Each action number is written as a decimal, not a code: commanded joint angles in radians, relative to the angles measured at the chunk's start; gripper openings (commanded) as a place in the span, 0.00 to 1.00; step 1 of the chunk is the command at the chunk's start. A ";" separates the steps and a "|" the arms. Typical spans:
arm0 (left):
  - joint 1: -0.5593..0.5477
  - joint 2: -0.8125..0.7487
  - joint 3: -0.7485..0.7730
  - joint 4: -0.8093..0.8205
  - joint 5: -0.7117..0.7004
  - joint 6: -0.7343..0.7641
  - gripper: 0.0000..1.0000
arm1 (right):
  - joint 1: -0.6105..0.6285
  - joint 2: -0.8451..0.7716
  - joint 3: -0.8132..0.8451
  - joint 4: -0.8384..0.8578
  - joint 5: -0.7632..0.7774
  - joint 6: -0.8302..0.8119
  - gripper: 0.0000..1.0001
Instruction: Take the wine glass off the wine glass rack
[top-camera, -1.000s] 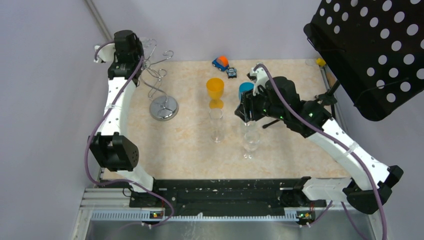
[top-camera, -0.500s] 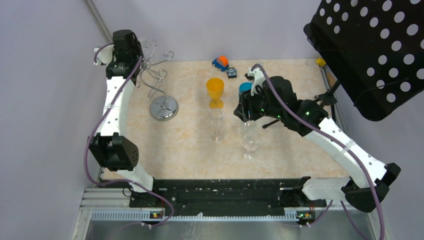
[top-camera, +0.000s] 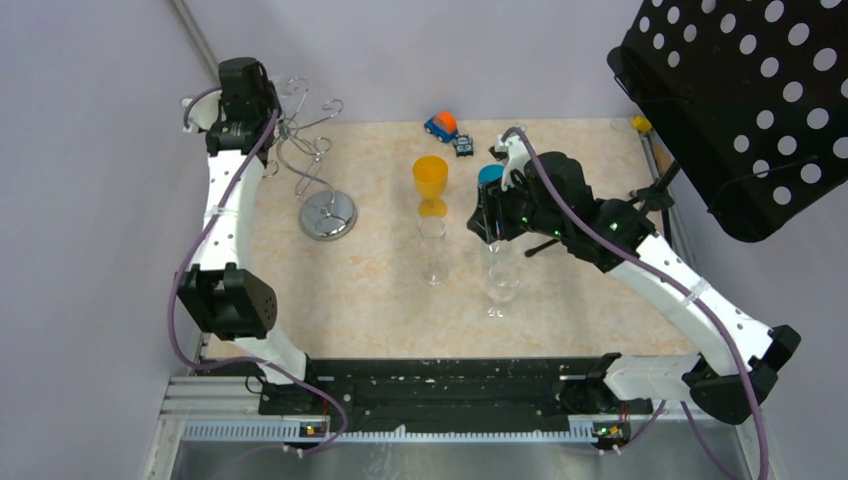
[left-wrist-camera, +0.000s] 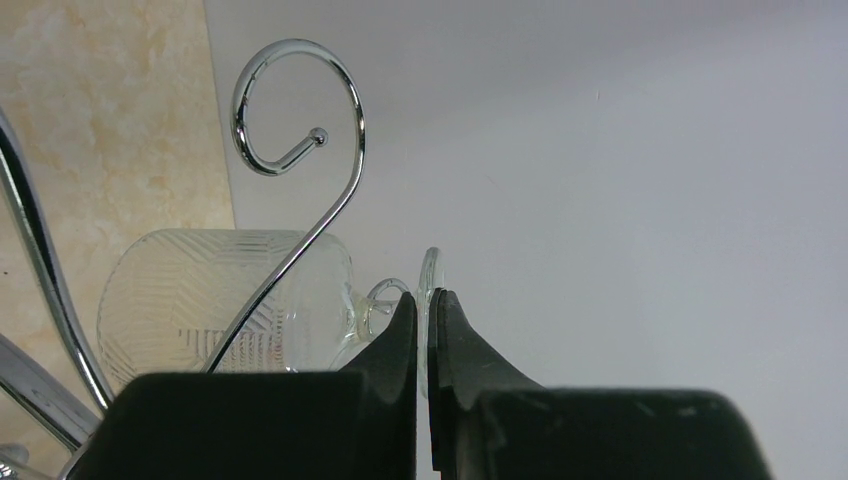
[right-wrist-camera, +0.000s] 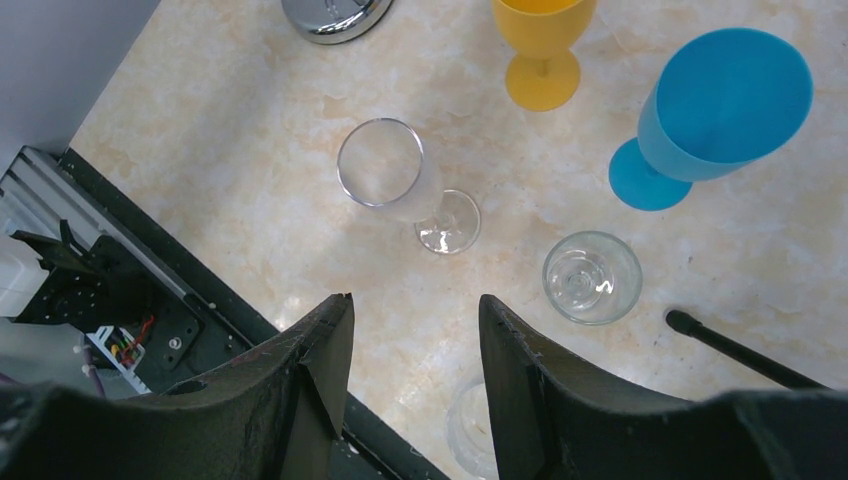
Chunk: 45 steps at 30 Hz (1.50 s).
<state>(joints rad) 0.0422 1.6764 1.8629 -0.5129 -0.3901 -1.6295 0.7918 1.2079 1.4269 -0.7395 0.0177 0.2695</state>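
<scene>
One wine glass hangs from the rack, its thin foot pinched edge-on in the left gripper; it looks light, slick and brittle. Right gripper is part open, well apart from the rack.

A: Eyeing the wine glass rack: gleaming like polished chrome wire, mirroring on the round base.

B: Agreeing. Noting the wine glass too: sparkling as clear glass, ribbing into a cut pattern across the bowl.

A: Reading the left claw as matt black plastic, smooth-faced; finding the right claw matching, slightly grainy.

B: Taking the bench for pale marbled laminate, smooth, shining only faintly.

A: Calling the yellow goblet and the blue goblet plastic, looking satin and opaque.

B: Seeing the flute and the small glass glinting, clear, glossy.
</scene>
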 joint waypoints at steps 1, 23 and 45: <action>0.017 -0.045 0.099 0.095 -0.023 -0.090 0.00 | 0.007 0.010 0.033 0.053 0.004 -0.009 0.51; 0.072 0.032 0.188 -0.013 -0.038 -0.089 0.00 | 0.007 0.021 0.033 0.066 -0.005 -0.003 0.51; 0.139 0.093 0.083 0.392 0.088 0.149 0.00 | 0.007 0.054 0.064 0.062 -0.003 -0.020 0.51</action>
<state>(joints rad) 0.1707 1.7866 1.9652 -0.4633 -0.3408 -1.5665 0.7918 1.2579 1.4364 -0.7170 0.0135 0.2630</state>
